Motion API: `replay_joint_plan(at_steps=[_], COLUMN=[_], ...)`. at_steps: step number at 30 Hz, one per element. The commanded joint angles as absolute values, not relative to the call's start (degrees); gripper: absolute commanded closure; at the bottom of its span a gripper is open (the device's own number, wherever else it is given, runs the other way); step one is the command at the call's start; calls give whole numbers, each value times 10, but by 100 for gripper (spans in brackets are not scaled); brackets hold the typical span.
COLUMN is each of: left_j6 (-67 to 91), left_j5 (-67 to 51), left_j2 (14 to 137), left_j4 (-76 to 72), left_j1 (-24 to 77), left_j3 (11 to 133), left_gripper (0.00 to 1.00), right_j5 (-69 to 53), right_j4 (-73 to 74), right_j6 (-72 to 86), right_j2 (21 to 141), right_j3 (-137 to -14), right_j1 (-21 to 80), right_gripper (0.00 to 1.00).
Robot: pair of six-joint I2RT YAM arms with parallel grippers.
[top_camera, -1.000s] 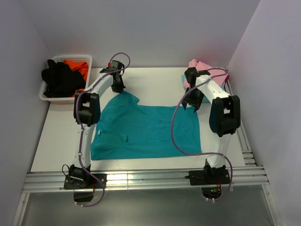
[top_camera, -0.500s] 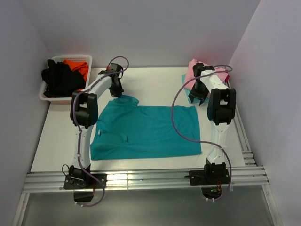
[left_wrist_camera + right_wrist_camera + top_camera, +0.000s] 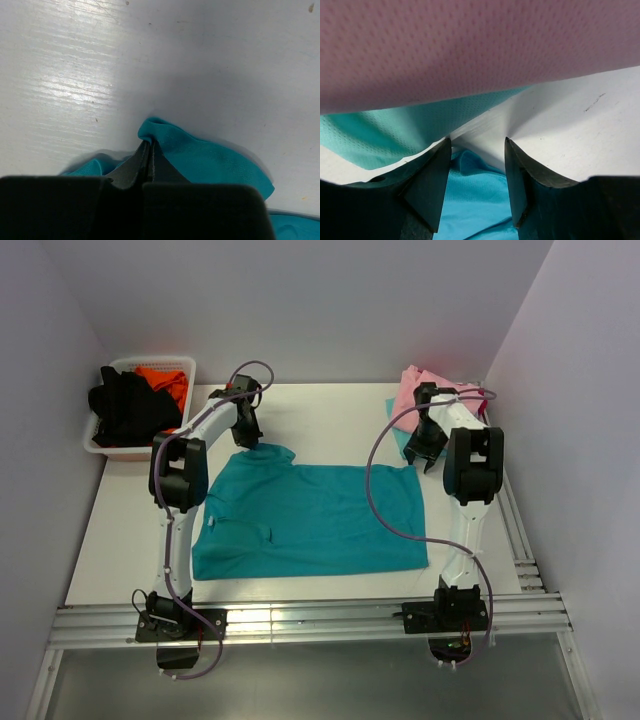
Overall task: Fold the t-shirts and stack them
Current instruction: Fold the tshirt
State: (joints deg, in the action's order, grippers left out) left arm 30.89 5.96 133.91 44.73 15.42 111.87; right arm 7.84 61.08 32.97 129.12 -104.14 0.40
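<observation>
The teal t-shirt (image 3: pixel 310 515) lies spread flat in the middle of the bench (image 3: pixel 330 415). The left tool (image 3: pixel 149 146) is pinched tight on a fold at its far-left corner. The right tool (image 3: pixel 477 145) hangs with fingers apart over the far-right corner, just beside the folded pink tee (image 3: pixel 470 45) and pale aqua tee (image 3: pixel 390 132). For a clean fold, the right tool should probably descend onto teal cloth alone, clear of that stack. Both should then lift evenly together.
</observation>
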Motion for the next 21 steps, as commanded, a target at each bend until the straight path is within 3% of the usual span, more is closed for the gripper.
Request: replay_joint_plan(at_steps=[1, 14, 21], left_j6=[311, 321, 326], left_j5=[60, 62, 61], left_j2=[1338, 1325, 1313], left_j4=[494, 482, 472], left_j1=[157, 157, 157], left_j3=[1117, 1086, 1063], left_gripper=[100, 100, 100], right_j5=[74, 73, 69], right_j4=[597, 620, 613], right_j6=[336, 329, 330], right_j2=[1271, 1290, 1284], right_j3=[-1028, -1080, -1052], right_j1=[14, 25, 34], right_gripper=[46, 47, 55])
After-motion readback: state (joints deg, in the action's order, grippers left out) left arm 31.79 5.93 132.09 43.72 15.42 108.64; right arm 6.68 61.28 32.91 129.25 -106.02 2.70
